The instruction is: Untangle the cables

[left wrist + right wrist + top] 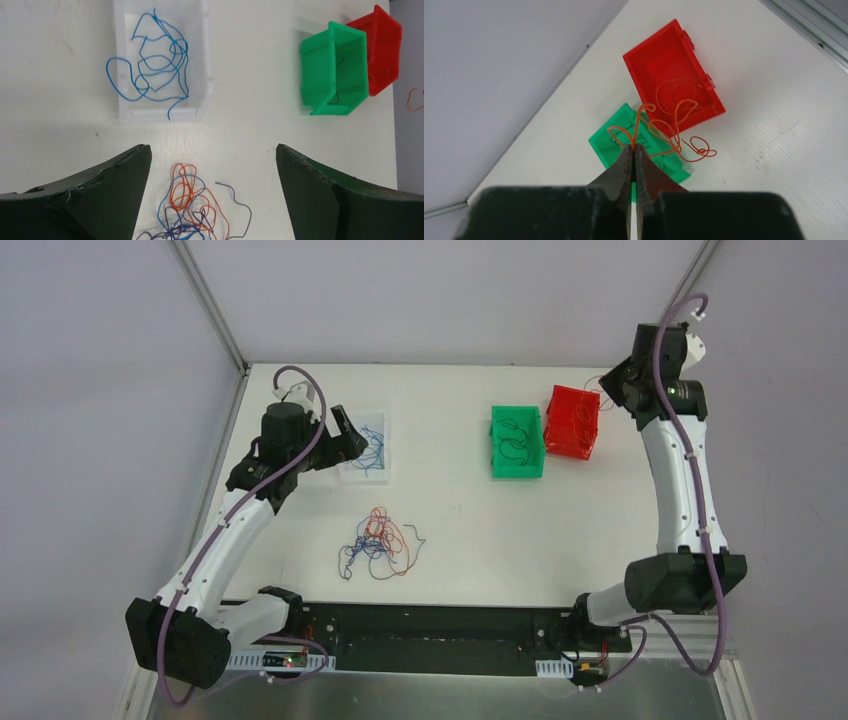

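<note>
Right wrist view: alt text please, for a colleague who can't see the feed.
The right gripper, shut, pinches a thin red wire whose curly loops hang above a red bin and a green bin on the white table. A second red wire lies inside the red bin.

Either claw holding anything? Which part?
Right claw is shut on a red cable, pinched at a bend partway along its loops. Left claw is open and holds nothing.
</note>
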Available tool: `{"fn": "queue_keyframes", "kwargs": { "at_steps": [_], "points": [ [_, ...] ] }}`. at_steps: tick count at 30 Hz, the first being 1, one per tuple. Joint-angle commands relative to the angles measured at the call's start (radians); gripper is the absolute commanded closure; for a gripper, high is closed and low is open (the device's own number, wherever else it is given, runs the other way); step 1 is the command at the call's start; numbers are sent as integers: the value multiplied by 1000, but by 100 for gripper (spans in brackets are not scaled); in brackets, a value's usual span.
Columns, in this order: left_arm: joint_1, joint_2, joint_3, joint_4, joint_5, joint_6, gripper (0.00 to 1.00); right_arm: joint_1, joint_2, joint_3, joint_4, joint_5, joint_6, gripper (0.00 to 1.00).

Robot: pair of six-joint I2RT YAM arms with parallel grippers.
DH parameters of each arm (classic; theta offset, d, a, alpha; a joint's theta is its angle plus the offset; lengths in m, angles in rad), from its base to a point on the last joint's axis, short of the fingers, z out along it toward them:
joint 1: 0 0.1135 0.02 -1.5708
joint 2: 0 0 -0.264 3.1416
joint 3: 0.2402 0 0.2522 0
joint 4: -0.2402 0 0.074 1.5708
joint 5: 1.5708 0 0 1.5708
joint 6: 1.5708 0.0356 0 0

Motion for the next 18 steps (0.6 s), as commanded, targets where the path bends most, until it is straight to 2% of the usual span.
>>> {"fn": "queue_keyframes", "kwargs": {
  "at_steps": [1,5,8,10,15,18],
  "points": [
    [3,-81,-65,-77,68,-87,1,-28,138,162,13,-27,2,100],
    [3,-139,-125,-85,106,-142,1,-55,282,274,7,-31,4,100],
    [3,-165,-153,-97,145,-128,1,-64,372,313,-4,-13,1,100],
    [3,-173,-163,-113,179,-102,1,-67,411,301,14,4,10,100],
    [4,-202,-198,-151,136,-103,1,-69,536,276,26,-20,53,100],
    [4,-226,-212,-161,113,-98,1,-69,579,199,62,-64,88,100]
  ]
}}
